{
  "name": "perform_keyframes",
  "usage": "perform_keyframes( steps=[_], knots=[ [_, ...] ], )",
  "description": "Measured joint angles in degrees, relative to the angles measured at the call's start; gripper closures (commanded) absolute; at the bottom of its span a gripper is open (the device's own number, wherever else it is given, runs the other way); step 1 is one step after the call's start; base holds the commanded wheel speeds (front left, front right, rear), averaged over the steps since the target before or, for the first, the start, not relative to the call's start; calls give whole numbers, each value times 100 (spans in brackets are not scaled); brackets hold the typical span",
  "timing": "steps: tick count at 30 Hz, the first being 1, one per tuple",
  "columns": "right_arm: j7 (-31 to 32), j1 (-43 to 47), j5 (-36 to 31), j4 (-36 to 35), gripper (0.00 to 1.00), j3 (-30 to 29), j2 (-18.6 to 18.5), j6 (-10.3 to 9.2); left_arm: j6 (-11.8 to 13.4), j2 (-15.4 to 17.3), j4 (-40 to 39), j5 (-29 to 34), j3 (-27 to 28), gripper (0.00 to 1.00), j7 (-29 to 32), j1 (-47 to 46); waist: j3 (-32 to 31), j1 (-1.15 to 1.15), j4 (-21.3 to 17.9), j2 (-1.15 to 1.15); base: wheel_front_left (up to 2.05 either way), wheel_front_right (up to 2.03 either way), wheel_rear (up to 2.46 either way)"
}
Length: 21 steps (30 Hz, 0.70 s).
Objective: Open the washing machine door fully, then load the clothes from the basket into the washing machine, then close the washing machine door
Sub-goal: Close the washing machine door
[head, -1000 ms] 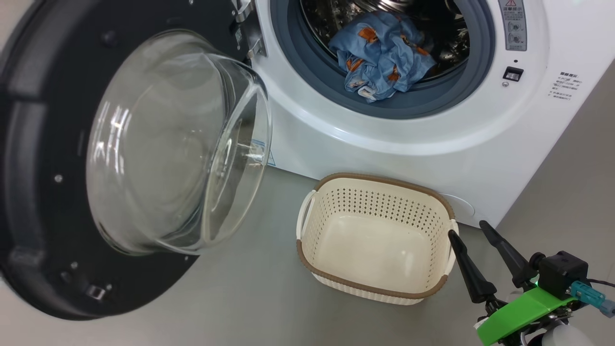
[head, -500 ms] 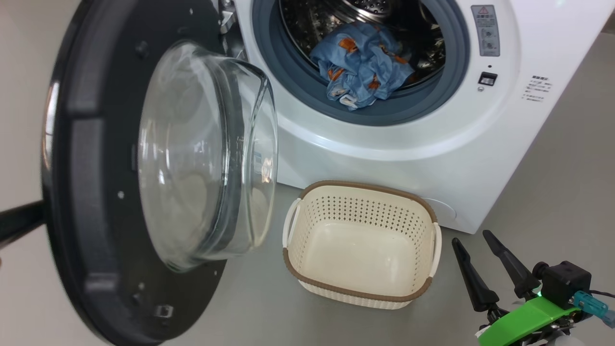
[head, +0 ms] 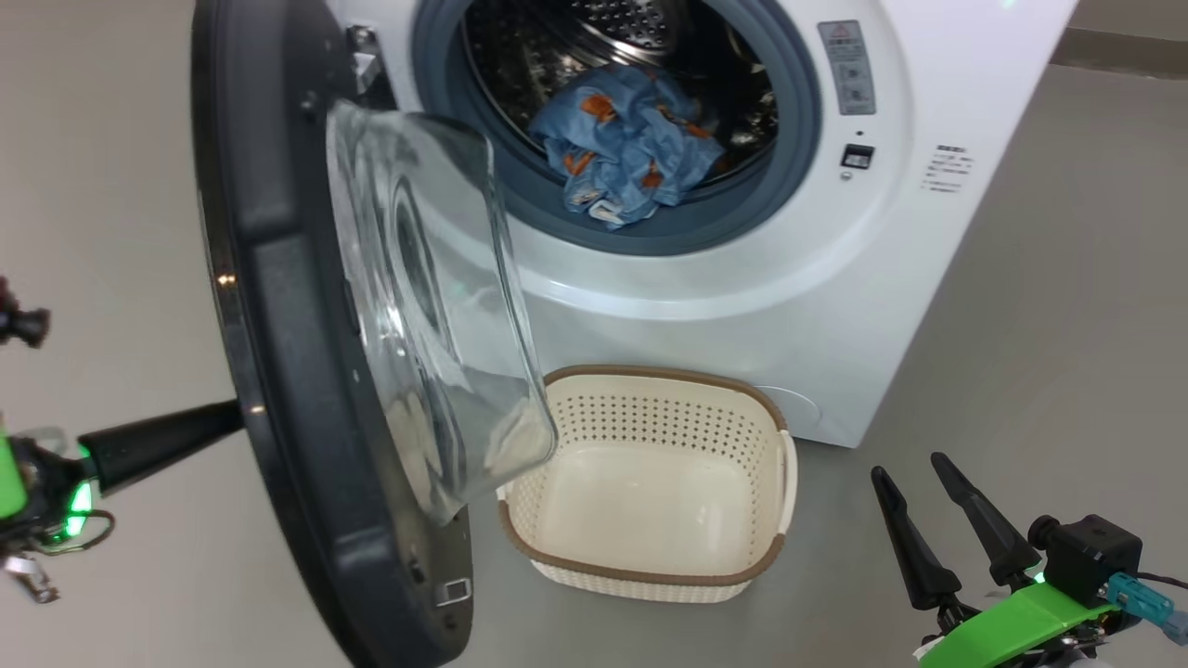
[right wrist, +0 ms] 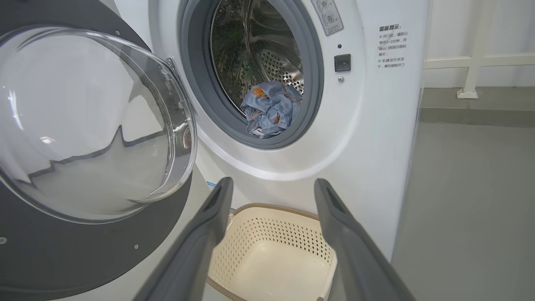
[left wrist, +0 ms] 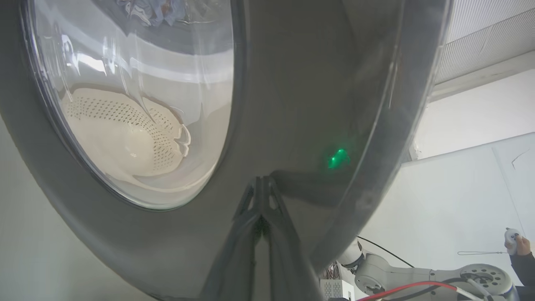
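Lower right, my right gripper (head: 908, 466) hangs spread, holding nothing. Lower left, my left gripper (head: 232, 419) is clenched, tips on the half-open washing machine door (head: 278, 278). The basket (head: 650, 373), bottom centre, is empty; the clothes (head: 631, 148) lie in the washing machine (head: 835, 278) up top. Only closing's left, I reckon.

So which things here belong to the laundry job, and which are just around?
Job: washing machine door, partly open; washing machine; clothes, loaded inside; basket, empty; left gripper, shut, tips at the door's outer face; right gripper, open.
Just around: grey robot arm; person's hand holding a small device; white railing.
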Motion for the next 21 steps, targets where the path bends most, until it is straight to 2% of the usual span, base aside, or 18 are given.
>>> perform_keyframes(
  steps=[11,21],
  knots=[
    [0,-1,-2,-70,0,-104,83,0,1,-497,32,267,-205,100,-93,-278,18,0,-670,0,0,0,0],
    [0,-7,-102,-141,0,-160,178,0,0,-641,204,560,-110,100,-503,-463,142,0,-1455,0,0,0,0]
  ],
)
